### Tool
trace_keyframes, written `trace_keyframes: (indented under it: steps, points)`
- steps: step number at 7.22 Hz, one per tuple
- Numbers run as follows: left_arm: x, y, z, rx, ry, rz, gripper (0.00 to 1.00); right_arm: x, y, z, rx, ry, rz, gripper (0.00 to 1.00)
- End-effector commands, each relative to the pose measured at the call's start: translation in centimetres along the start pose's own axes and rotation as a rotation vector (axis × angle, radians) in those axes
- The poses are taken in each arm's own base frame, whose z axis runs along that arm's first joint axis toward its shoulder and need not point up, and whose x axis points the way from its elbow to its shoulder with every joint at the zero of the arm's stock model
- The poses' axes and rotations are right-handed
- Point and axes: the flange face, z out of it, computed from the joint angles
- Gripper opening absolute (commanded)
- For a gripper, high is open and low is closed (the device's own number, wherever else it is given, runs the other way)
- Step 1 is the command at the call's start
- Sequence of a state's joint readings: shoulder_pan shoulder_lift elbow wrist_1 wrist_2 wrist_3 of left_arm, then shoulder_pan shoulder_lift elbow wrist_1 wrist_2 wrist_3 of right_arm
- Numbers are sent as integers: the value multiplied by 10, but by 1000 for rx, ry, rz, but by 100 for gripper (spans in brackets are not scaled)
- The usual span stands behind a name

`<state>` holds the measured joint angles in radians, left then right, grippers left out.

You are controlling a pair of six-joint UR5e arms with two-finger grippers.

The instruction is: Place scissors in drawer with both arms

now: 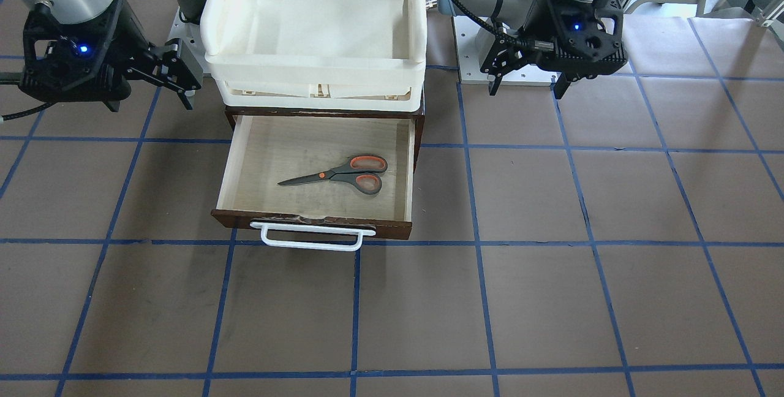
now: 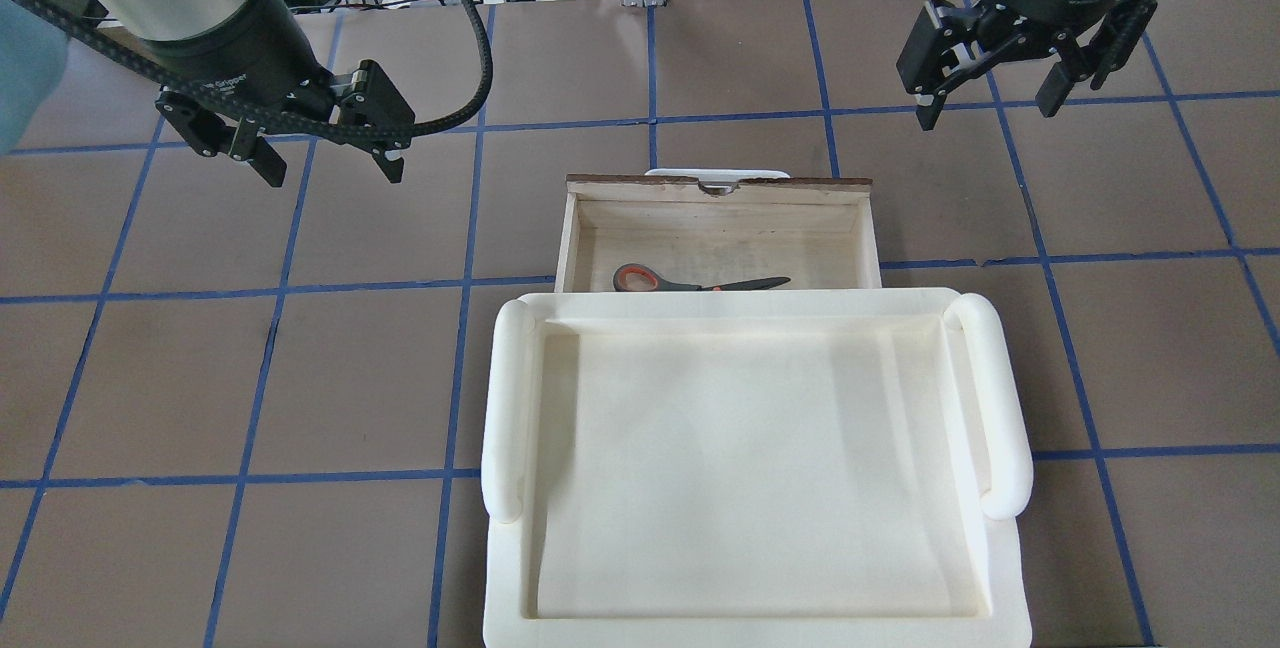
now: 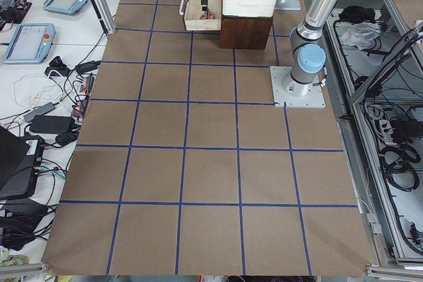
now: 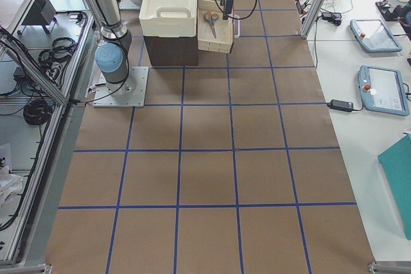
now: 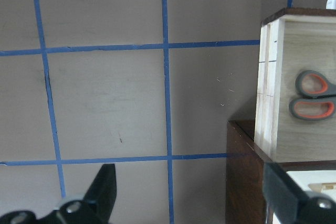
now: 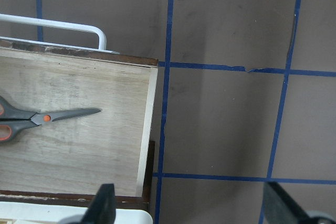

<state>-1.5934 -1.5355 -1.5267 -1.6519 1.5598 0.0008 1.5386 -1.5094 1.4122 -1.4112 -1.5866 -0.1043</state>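
The scissors (image 1: 343, 174) lie flat on the pale floor of the open drawer (image 1: 306, 220), handles toward the robot's left. They also show in the overhead view (image 2: 690, 282), the left wrist view (image 5: 314, 98) and the right wrist view (image 6: 31, 119). The drawer (image 2: 715, 218) is pulled out, its white bar handle (image 1: 312, 239) in front. My left gripper (image 2: 332, 171) is open and empty, above the table to the left of the drawer; it also shows in the front view (image 1: 525, 89). My right gripper (image 2: 988, 108) is open and empty, to the drawer's right (image 1: 150, 100).
A cream-white plastic tray (image 2: 505, 398) sits on top of the dark brown cabinet (image 5: 241, 182) that holds the drawer. The brown table (image 1: 551, 299) has a blue tape grid. The arm bases stand behind the cabinet.
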Motion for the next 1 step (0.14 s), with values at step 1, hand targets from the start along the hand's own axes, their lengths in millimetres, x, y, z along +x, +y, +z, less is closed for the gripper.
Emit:
trace_keyframes:
  steps: [1]
  points:
    - [-4,-1,4,-6,-2,-5,100,-2,0,0,2,-11,0,100]
